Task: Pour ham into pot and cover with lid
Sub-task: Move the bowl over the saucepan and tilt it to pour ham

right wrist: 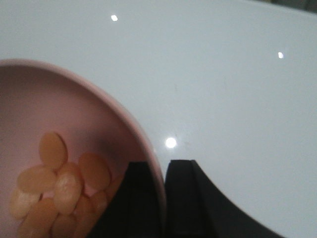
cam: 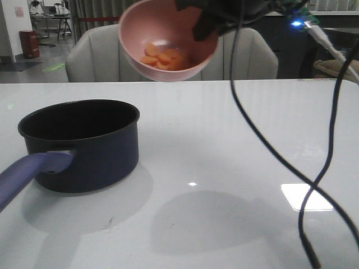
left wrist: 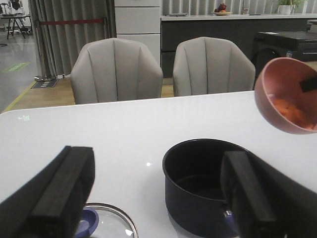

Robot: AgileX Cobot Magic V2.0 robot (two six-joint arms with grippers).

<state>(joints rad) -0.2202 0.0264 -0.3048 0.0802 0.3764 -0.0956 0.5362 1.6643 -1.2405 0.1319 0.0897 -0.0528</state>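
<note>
High above the table a pink bowl (cam: 168, 39) hangs tilted, its opening turned to the camera, with orange ham slices (cam: 164, 58) pooled at its low side. My right gripper (right wrist: 163, 171) is shut on the bowl's rim (right wrist: 148, 153), one finger inside and one outside. The ham (right wrist: 59, 188) lies close to the inner finger. The dark pot (cam: 84, 143) with its purple handle (cam: 28, 171) stands on the table at left, below and left of the bowl. Its inside (left wrist: 208, 173) looks black and bare. My left gripper (left wrist: 158, 193) is open, hovering over the glass lid (left wrist: 109, 220) beside the pot.
Two grey chairs (left wrist: 116, 69) stand behind the white table (cam: 235, 157). Black cables (cam: 314, 168) hang from the right arm across the right half of the front view. The lid lies out of the front view.
</note>
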